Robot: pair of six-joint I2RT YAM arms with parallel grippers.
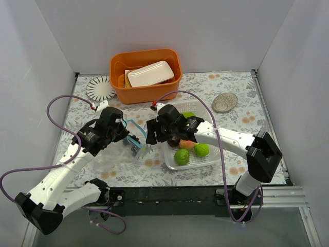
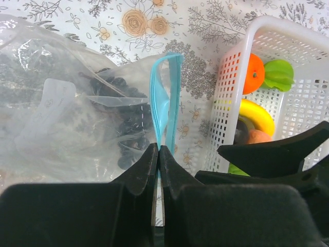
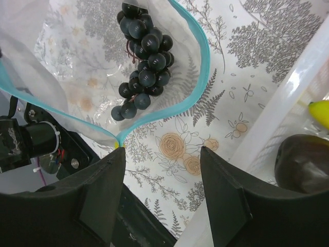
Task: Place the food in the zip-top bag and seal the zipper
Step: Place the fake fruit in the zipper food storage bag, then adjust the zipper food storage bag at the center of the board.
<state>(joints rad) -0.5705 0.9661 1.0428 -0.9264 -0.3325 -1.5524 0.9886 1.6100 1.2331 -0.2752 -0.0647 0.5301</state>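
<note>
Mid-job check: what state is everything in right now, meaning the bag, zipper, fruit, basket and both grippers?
zip-top bag: mouth open, partly filled.
zipper: unsealed, pinched at one end.
black grapes: inside the bag.
left gripper: jaws shut on the zipper.
right gripper: jaws open, nothing between them.
white basket: holds orange, banana, limes, not yet bagged.

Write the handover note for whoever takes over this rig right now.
Left gripper: shut on the zipper, holding up the mouth of the zip-top bag.
Right gripper: open and empty, over the cloth between the bag and the white basket.
Done: the black grapes are inside the bag.
Left: the orange, banana, green lobed fruit, peach, dark plum and two limes sit in the basket. Bag them, then seal the zipper.
</note>
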